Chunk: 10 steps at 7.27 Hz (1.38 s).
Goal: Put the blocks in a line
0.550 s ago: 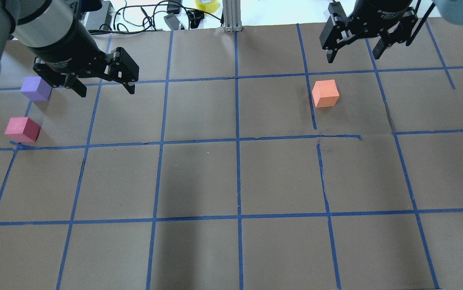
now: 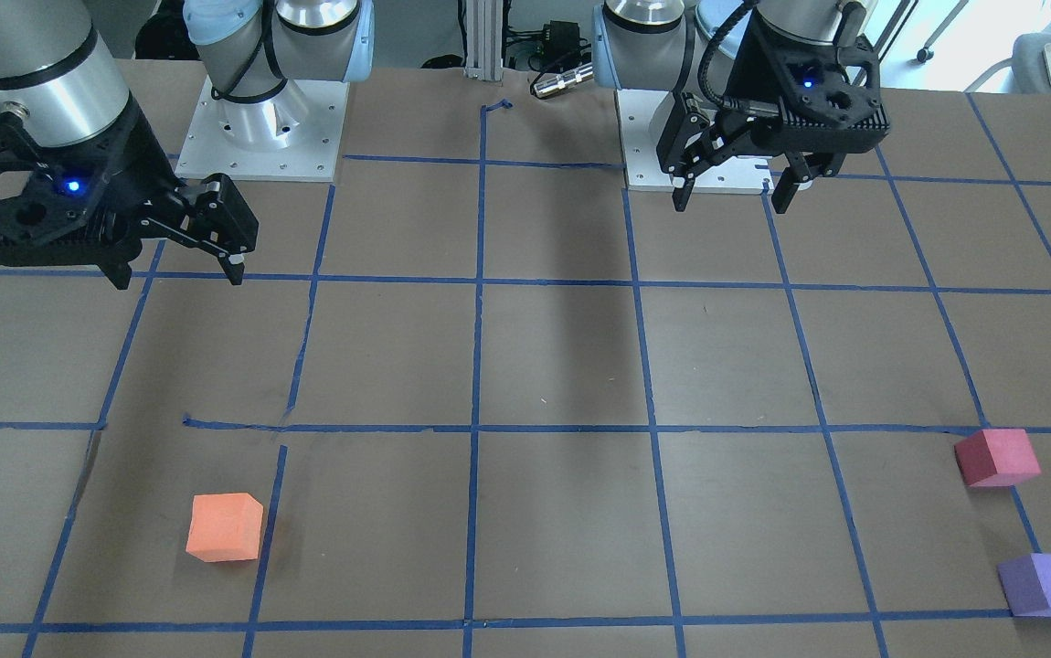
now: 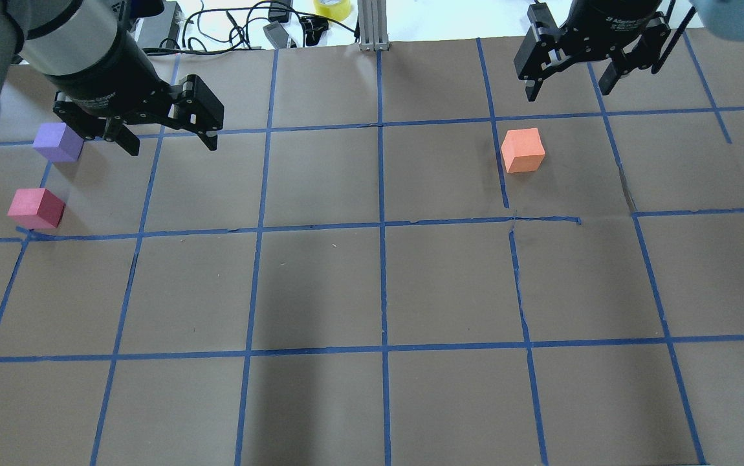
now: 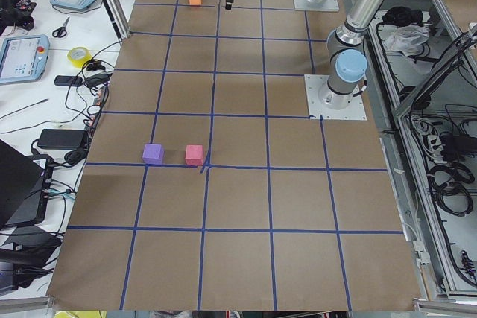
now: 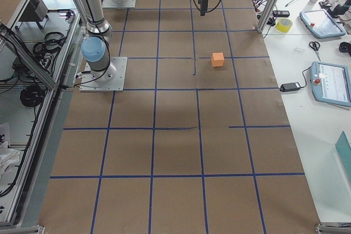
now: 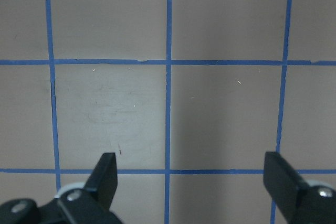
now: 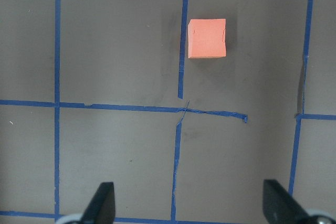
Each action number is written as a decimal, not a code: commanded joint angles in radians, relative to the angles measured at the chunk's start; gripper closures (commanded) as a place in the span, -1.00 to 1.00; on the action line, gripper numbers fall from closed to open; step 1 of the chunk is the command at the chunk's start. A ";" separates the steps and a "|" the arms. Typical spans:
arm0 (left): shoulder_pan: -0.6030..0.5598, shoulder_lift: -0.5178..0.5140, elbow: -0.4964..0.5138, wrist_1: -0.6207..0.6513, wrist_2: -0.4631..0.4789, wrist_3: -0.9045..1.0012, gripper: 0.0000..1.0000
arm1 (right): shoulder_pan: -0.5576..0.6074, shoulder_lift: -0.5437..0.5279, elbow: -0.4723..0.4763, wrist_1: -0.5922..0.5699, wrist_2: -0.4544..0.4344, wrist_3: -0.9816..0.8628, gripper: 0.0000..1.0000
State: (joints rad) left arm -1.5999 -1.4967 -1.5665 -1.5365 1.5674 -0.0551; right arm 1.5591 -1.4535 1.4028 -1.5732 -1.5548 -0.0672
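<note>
Three blocks and two arms share the table (image 3: pixel 320 291), a brown sheet marked into squares with blue tape, and nothing is gripped yet. The left arm (image 3: pixel 77 39) and right arm (image 2: pixel 27 64) both hang well above the surface. In the last half second neither has moved in the overhead view, which I read as waiting rather than reaching. The left claw (image 3: pixel 171 147) has its fingers spread wide with nothing between them, and its wrist camera shows only bare squares. The right claw (image 3: pixel 568 94) is likewise spread and empty. The orange block (image 3: pixel 523 150) lies ahead of it in its wrist view, beside a tape line on the robot's right half. The red block (image 3: pixel 35 208) and purple block (image 3: pixel 57 142) sit near each other at the left end, far from the orange. None of the three has moved. So the line is not started, and I would guess the lone orange block is the one to bring over.
</note>
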 commanded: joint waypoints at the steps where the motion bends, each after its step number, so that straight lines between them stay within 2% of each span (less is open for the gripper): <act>1: 0.000 0.001 -0.001 -0.001 0.000 0.000 -1.00 | -0.011 0.004 0.002 -0.026 0.001 -0.002 -1.00; 2: 0.000 0.001 -0.001 -0.001 0.000 0.000 -1.00 | -0.043 0.011 0.005 -0.062 -0.001 -0.005 -1.00; 4: 0.000 0.001 -0.001 -0.001 0.000 0.000 -1.00 | -0.065 0.102 0.007 -0.105 0.001 -0.019 -1.00; 8: 0.000 0.003 -0.003 -0.001 0.000 0.000 -1.00 | -0.063 0.321 0.002 -0.377 -0.002 -0.017 -1.00; 10: 0.000 0.001 -0.003 -0.001 0.000 0.000 -1.00 | -0.063 0.355 0.002 -0.381 -0.048 -0.020 -1.00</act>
State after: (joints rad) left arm -1.5999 -1.4944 -1.5690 -1.5370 1.5677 -0.0553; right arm 1.4957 -1.1214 1.4049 -1.9414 -1.5762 -0.0857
